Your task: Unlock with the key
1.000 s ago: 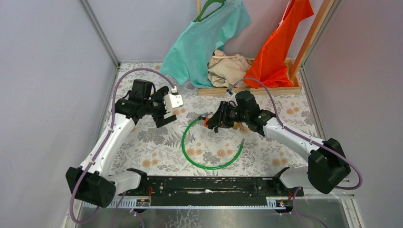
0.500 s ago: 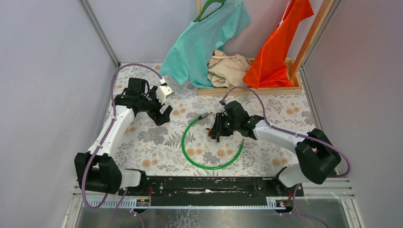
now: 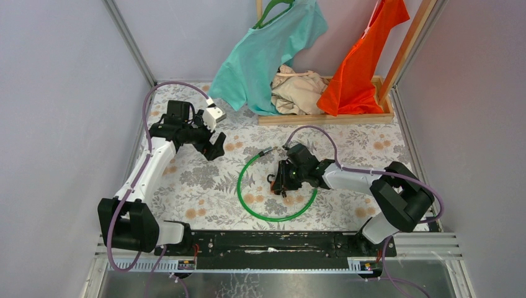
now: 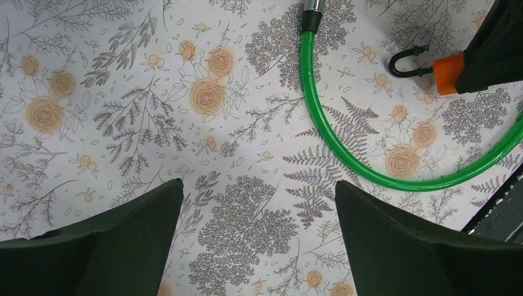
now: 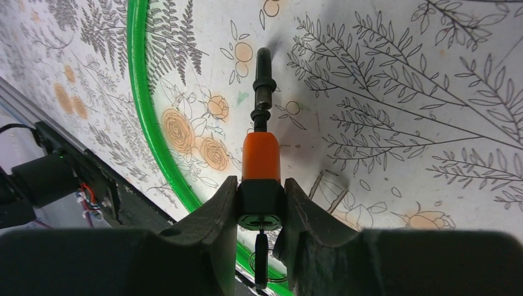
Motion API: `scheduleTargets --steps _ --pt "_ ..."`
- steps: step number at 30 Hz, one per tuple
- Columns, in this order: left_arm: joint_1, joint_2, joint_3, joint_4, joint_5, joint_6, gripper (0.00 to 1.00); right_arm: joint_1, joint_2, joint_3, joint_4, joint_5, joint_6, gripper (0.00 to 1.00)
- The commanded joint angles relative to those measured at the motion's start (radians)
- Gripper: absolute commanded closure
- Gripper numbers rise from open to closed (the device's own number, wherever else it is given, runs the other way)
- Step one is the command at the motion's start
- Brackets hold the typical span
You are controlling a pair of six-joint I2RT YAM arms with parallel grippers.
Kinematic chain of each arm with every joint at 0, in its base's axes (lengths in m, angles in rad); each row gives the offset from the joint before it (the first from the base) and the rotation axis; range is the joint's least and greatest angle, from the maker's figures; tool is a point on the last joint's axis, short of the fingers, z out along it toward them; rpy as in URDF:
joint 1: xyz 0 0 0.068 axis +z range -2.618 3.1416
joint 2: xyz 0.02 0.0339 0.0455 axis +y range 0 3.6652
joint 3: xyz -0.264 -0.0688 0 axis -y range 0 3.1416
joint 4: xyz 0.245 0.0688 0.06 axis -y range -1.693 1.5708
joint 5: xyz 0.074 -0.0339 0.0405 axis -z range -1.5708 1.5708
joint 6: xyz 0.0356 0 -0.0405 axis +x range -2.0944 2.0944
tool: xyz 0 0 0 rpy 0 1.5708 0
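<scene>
A small lock (image 5: 261, 161) with an orange and black body and a black shackle (image 4: 407, 63) lies low over the floral tablecloth. My right gripper (image 5: 261, 188) is shut on its black end. The key (image 5: 261, 264) sticks out of the keyhole toward the camera, with a thin ring on it. In the top view the right gripper (image 3: 280, 182) is inside the green cable loop (image 3: 273, 217). My left gripper (image 4: 259, 191) hovers open over bare cloth, left of the cable (image 4: 345, 145), holding nothing. In the top view the left gripper (image 3: 214, 146) is at the back left.
The cable's metal end (image 3: 268, 151) points to the back. A wooden tray (image 3: 322, 118) at the rear holds a teal shirt (image 3: 267, 56), a beige cloth (image 3: 298, 90) and an orange garment (image 3: 360, 68). A black rail (image 3: 267, 242) runs along the near edge.
The right gripper has carried the lock toward the near side and down into the cable loop. The left gripper swung back and left at first, then held still.
</scene>
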State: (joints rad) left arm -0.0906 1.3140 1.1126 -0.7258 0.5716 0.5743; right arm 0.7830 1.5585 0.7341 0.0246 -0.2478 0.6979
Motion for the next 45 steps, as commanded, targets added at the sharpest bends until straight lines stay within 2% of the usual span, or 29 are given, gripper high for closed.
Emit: scheduleTargets --steps 1,3,5,6,13,16,18,20,21,23,26,27,30,33,35,38,41,45 --pt "0.010 0.010 -0.003 0.063 0.008 -0.066 0.00 0.002 -0.013 -0.012 0.081 -0.032 0.081 0.74" --pt "0.013 0.008 -0.013 0.082 0.003 -0.081 0.00 0.000 -0.026 -0.014 0.072 -0.019 0.089 0.46" --pt "0.018 0.006 -0.017 0.092 0.001 -0.090 0.00 -0.010 -0.053 -0.007 0.037 0.016 0.081 0.14" --pt "0.021 0.005 -0.017 0.096 0.001 -0.095 0.00 -0.016 -0.070 0.005 0.004 0.044 0.067 0.02" --pt "0.057 0.002 -0.045 0.197 0.021 -0.193 0.00 -0.070 -0.248 0.084 -0.232 0.264 -0.105 0.01" --pt "0.077 -0.010 -0.142 0.379 0.032 -0.296 0.00 -0.077 -0.325 0.127 -0.307 0.489 -0.196 0.01" --pt "0.086 -0.021 -0.232 0.542 0.023 -0.376 0.00 -0.079 -0.370 0.121 -0.321 0.727 -0.229 0.01" --pt "0.089 -0.019 -0.328 0.721 -0.003 -0.465 0.00 -0.081 -0.411 0.070 -0.272 1.046 -0.257 0.01" --pt "0.091 -0.011 -0.364 0.797 -0.022 -0.496 0.00 -0.087 -0.433 0.016 -0.193 1.179 -0.292 0.01" --pt "0.090 0.016 -0.427 0.931 -0.073 -0.538 0.00 -0.130 -0.482 -0.112 0.057 1.277 -0.459 0.01" --pt "0.092 0.078 -0.494 1.094 -0.127 -0.568 0.00 -0.237 -0.499 -0.317 0.565 1.300 -0.719 0.01" --pt "0.092 0.099 -0.516 1.152 -0.146 -0.577 0.00 -0.275 -0.481 -0.358 0.679 1.296 -0.748 0.01" --pt "0.094 0.156 -0.567 1.305 -0.198 -0.606 0.00 -0.376 -0.391 -0.394 0.801 1.305 -0.735 0.01" --pt "0.094 0.222 -0.540 1.295 -0.227 -0.610 0.00 -0.448 -0.266 -0.455 1.022 1.285 -0.707 0.01" --pt "0.095 0.216 -0.552 1.302 -0.266 -0.590 0.00 -0.482 -0.182 -0.458 1.089 1.251 -0.713 0.01" --pt "0.107 0.151 -0.688 1.546 -0.347 -0.578 0.00 -0.529 -0.107 -0.453 1.098 1.185 -0.674 0.01" --pt "0.133 0.155 -0.806 1.759 -0.279 -0.584 0.00 -0.565 -0.065 -0.448 1.115 1.117 -0.664 0.01" --pt "0.133 0.177 -0.851 1.845 -0.297 -0.580 0.00 -0.599 -0.083 -0.481 1.136 0.874 -0.696 0.01"
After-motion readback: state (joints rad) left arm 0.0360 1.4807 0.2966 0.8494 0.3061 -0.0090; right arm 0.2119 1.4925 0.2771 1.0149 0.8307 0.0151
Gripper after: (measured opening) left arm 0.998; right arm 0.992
